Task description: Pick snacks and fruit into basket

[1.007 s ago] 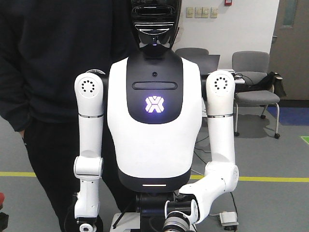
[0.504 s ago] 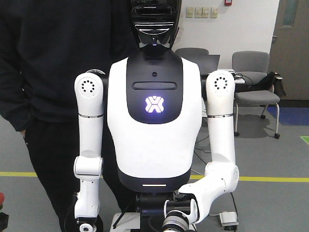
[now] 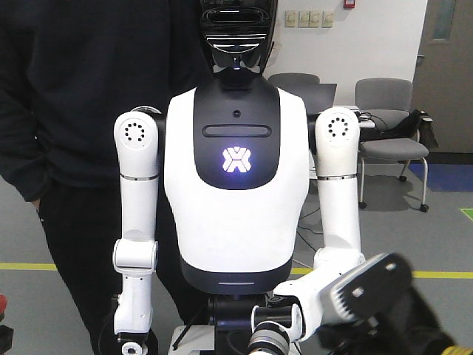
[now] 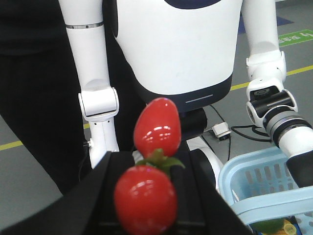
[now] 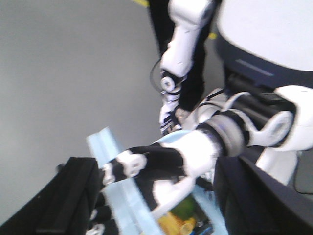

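The left gripper has its black fingers pinched on a red fruit, two glossy lobes joined by green leaves, held in the air just left of the pale blue basket, near its rim corner. This looks like the carry step. The next move calls for swinging right over the rim, lowering, then letting go. The left arm is raised and points at a white humanoid, whose hand is at the basket. The right gripper is raised in the air, clear of the basket, with its fingers spread and empty; something yellow-green, perhaps a snack, lies inside.
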Robot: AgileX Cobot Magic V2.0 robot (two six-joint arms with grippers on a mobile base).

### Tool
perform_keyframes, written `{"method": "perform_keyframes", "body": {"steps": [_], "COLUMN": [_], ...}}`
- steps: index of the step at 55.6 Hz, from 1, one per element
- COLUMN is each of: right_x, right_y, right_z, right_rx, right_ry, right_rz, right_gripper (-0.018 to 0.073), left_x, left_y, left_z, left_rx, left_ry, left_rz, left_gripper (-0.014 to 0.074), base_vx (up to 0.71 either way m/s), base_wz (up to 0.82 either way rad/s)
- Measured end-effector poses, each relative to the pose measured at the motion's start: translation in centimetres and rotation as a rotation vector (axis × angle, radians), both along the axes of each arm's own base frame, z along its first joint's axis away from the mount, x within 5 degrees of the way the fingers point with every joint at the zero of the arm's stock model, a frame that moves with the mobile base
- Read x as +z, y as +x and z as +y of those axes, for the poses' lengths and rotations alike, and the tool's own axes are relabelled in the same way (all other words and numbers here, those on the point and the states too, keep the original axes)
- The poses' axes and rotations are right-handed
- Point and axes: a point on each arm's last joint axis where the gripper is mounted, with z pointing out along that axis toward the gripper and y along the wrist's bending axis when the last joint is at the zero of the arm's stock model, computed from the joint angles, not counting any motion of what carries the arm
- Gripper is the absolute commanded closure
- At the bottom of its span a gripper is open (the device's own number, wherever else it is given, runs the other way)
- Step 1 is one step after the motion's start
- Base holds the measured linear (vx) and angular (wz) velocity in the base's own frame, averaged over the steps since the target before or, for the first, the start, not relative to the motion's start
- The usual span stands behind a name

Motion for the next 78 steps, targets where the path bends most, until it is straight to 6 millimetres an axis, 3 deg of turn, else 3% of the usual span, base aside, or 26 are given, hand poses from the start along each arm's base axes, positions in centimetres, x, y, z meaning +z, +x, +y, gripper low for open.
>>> {"method": "perform_keyframes", "body": {"steps": [7, 16, 27, 45, 63, 78], "right_x": [2.1, 3.6, 4.6, 4.6, 4.6, 4.6], "right_y": [-0.5, -3.1, -4.9, -5.0, -5.0, -5.0], "right_z": [-4.4, -7.5, -8.3, -8.2, -8.2, -8.2], "right_rx": [-0.162, -0.244, -0.254, -0.260, -0.263, -0.263], "right_ry": [0.014, -0.043, -0.041, -0.017, -0.012, -0.012], "right_rz": [-0.075, -0.114, -0.160, -0.152, -0.149, -0.149], "right_gripper": [0.0020, 0.0020, 0.0020, 0.0020, 0.0020, 0.0020], "left_x": [0.0, 0.0, 0.1, -0.7, -4.4, -6.5], "left_y": [0.0, 0.0, 0.0, 0.4, 0.5, 0.2], "left_z": [0.0, 0.0, 0.0, -0.5, -9.0, -15.8], "left_rx": [0.000, 0.000, 0.005, -0.043, -0.531, -0.752], "left_ry": [0.000, 0.000, -0.002, 0.042, 0.118, 0.215], "left_rz": [0.000, 0.000, -0.011, 0.052, 0.212, 0.256], "left_gripper": [0.0602, 0.0602, 0.0602, 0.0602, 0.0602, 0.0602], "base_vx": [0.00, 0.00, 0.00, 0.00, 0.00, 0.00], "base_wz": [0.00, 0.00, 0.00, 0.00, 0.00, 0.00]}}
